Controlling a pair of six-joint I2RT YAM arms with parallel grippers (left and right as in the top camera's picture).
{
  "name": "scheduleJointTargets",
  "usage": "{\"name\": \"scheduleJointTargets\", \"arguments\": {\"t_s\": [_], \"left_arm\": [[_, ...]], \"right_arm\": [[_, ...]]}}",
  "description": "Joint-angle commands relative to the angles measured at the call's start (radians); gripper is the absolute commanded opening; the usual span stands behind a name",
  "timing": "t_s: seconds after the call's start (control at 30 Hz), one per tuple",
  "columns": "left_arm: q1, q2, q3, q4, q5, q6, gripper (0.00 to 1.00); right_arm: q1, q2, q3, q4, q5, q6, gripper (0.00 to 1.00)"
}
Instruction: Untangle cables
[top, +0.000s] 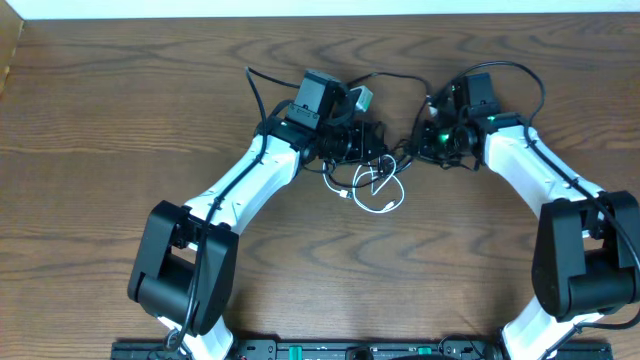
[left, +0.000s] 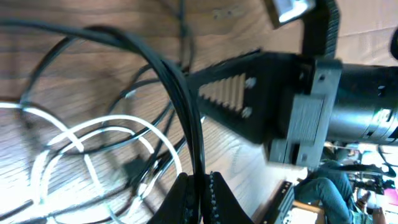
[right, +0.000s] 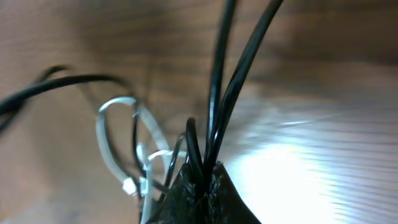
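Two arms work the table, each with one gripper, and there are two cables: one black, one white. The white cable lies in what look like two or three overlapping loops, though blur in both wrist views makes that count unsure.

The left gripper has its fingers pressed together on the black cable, whose strands sweep in a bundle straight down into the pinch. The right gripper is likewise closed on black cable, with several dark strands rising out from between its fingertips. From overhead the two grippers face each other near the far middle of the table, close together, with the knot of black strands between them. The white loops sit just on the near side of that gap, lying on the wood and touched by neither gripper (a small white plug end lies at the loops' left).

In the left wrist view the white loops are to the left of the fingers, crossed by thinner black strands. Bare wood spreads wide to the left, right and near side of the tangle. The table's far edge, a pale strip, runs not far behind the grippers.
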Motion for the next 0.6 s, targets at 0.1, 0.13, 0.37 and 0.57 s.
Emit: {"name": "scheduleJointTargets", "arguments": {"t_s": [0.1, 0.13, 0.37, 0.57], "left_arm": [[0.06, -0.004, -0.003, -0.072, -0.054, 0.067, 0.07], [0.07, -0.004, -0.003, -0.09, -0.064, 0.07, 0.07], [0.124, -0.004, -0.004, -0.198, -0.137, 0.152, 0.07], [0.123, -0.003, -0.013, -0.206, -0.215, 0.16, 0.08]], "right_arm": [[-0.096, 0.004, -0.011, -0.017, 0.173, -0.018, 0.01], [-0.109, 0.004, -0.011, -0.019, 0.174, -0.027, 0.01], [-0.165, 0.004, -0.011, -0.034, 0.179, -0.026, 0.11], [-0.164, 0.004, -0.011, -0.034, 0.179, -0.026, 0.44]]}}
